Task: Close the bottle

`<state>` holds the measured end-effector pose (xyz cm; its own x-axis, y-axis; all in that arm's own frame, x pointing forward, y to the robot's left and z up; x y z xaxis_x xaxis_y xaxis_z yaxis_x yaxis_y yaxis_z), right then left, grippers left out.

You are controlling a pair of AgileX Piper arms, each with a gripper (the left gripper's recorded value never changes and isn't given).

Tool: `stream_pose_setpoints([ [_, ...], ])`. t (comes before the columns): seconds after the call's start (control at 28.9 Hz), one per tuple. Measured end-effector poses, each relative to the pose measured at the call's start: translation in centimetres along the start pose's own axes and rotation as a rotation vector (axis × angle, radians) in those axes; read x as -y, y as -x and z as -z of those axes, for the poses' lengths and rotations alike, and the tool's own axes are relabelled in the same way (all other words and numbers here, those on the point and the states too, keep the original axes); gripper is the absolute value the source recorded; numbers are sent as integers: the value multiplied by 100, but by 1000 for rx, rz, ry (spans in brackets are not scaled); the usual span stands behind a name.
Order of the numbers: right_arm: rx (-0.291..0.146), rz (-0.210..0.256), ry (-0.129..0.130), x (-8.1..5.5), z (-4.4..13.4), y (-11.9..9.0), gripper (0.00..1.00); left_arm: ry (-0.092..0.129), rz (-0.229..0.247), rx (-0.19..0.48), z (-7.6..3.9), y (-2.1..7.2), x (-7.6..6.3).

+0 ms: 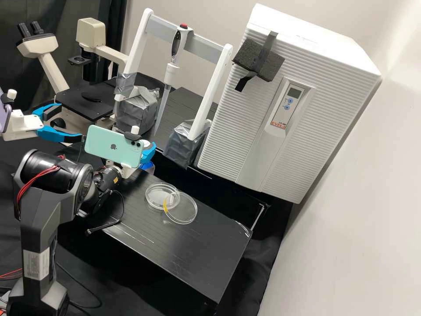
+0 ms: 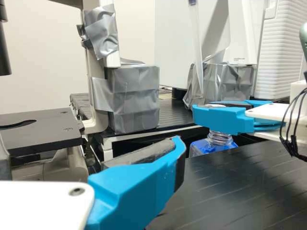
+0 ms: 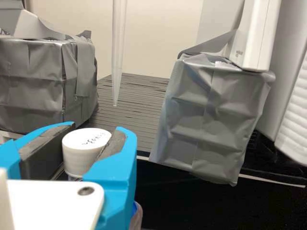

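Between the dark pads of your right gripper (image 3: 88, 143) sits a white ribbed cap (image 3: 85, 146), clamped by its sides. Just under these fingers the bottle (image 2: 211, 143) stands upright just beyond the black bench's edge. Its body is blue and its clear threaded neck is bare. Whether the cap touches the neck, I cannot tell. Your left gripper (image 1: 70, 122) hangs near, with fingers wide apart and nothing in them. Farther along the bench two clear petri dishes (image 1: 171, 202) overlap. Behind stand a pipette (image 1: 169, 83) in a white frame (image 1: 215, 83), a microscope (image 1: 66, 66) and a large white ribbed machine (image 1: 307, 131).
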<state>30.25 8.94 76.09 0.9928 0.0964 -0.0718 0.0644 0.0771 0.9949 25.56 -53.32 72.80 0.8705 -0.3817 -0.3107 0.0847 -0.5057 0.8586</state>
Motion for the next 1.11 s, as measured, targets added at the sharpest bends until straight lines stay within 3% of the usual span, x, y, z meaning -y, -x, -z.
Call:
stream_pose_setpoints([
  [0.59,-26,-27,-11,-117,90,44,0,0,-7,0,-1,-13,-15],
  [0.94,7,-13,0,-57,7,-28,0,0,-7,0,-1,-13,-15],
  [1.0,10,-14,16,-54,-2,-34,0,0,-7,0,-1,-13,-15],
  [1.11,20,-18,18,-61,-29,-41,0,0,-7,0,-1,-13,-15],
])
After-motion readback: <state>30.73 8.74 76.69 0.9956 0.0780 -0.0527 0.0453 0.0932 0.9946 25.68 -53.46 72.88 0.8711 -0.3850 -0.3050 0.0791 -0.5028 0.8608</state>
